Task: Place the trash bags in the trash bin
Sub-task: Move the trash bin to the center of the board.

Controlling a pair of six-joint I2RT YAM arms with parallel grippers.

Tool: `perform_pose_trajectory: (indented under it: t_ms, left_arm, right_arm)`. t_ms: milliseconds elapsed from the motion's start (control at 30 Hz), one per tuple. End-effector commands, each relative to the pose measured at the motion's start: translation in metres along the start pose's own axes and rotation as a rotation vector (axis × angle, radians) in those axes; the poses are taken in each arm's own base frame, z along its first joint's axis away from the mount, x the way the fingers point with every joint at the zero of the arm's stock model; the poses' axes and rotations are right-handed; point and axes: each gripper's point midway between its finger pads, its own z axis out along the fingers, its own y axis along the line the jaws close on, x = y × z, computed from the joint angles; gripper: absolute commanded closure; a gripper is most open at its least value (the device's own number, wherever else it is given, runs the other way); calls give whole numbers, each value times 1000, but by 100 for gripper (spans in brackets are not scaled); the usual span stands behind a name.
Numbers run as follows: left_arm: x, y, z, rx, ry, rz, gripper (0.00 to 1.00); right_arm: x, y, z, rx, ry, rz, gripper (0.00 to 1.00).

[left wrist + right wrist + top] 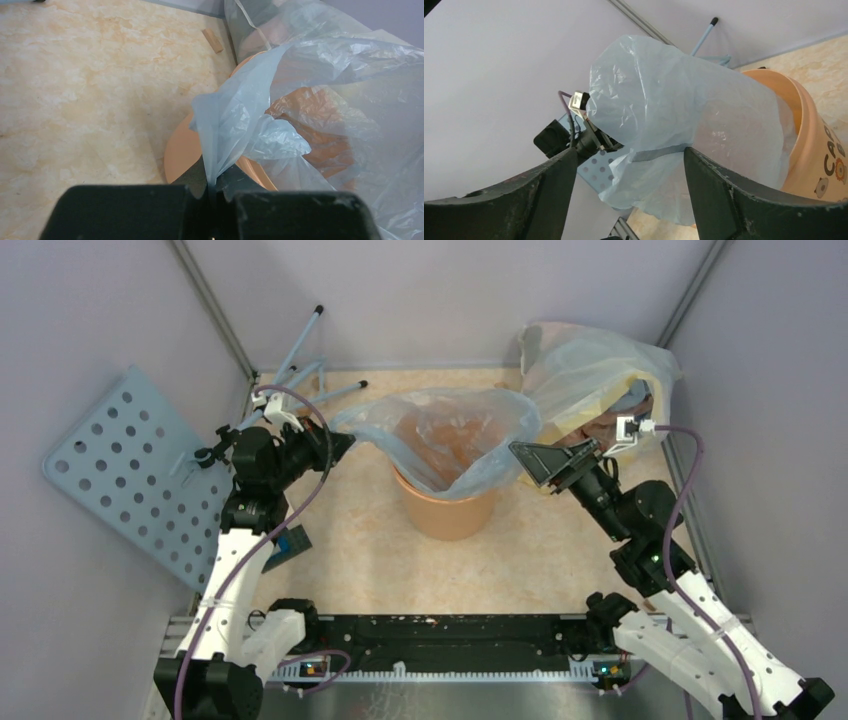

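Two grippers on one bag, and they stand very differently. The left gripper (210, 197) is clamped tight on a bunched corner of the trash bag (455, 430), the film squeezed to a thin pleat between its fingers. The right gripper (629, 155) has its jaws wide apart, straddling the bag's hem on the opposite side. Film hangs between the fingers, but nothing pinches it.

The bag is stretched between the two over the middle of the table. Its body sags into the orange bin (450, 518), and its mouth is held up above the rim. At the far right sits a bigger clear bag with yellow edges (600, 365), which is no part of this job.

How will it handle? Feather-light, I'd judge, thin and crinkly with no stiffness at all: it goes where it's pulled and collapses where it's let go. It looks slippery too, so a single layer could slide out of a loose pinch. The best hold looks like the darker hem band on the right, gathered into a fold opposite the left grip. Pull too hard and the film may tear, or the light bin may tip.
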Motion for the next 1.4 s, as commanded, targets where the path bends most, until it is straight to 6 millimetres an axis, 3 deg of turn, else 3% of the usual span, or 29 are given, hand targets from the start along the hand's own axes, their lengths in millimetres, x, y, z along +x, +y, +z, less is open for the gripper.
perform_pose_trajectory:
  t_ms: [0, 67, 167, 333, 567, 733, 1067, 1167, 1300, 1367]
  left_arm:
    - [-13, -5, -3, 15, -52, 42, 100]
    - [-15, -5, -3, 14, -56, 46, 100]
    - [-15, -6, -3, 14, -55, 47, 100]
    - [-15, -6, -2, 16, -50, 44, 100]
    - [-14, -4, -1, 7, -49, 38, 100]
    - [-16, -3, -1, 3, -57, 38, 100]
    - [-16, -3, 0, 6, -50, 45, 100]
    - [-17, -4, -1, 5, -54, 52, 100]
    - [-16, -4, -1, 7, -50, 50, 100]
    - [-16, -4, -1, 8, -49, 50, 100]
  right_arm:
    - [-22, 10, 3, 12, -67, -4, 17]
    - [-21, -11, 2, 103, -82, -1, 13]
    - [-19, -22, 0, 142, -96, 16, 12]
    - [-18, -10, 2, 64, -97, 27, 16]
    - [-22, 29, 1, -103, -80, 28, 27]
    - [-19, 41, 0, -164, -55, 56, 34]
    - [-8, 34, 12, -157, -14, 93, 39]
    - [-2, 22, 18, -109, 12, 77, 40]
    - [6, 8, 24, -57, 36, 74, 27]
    - [8, 7, 27, -59, 46, 74, 26]
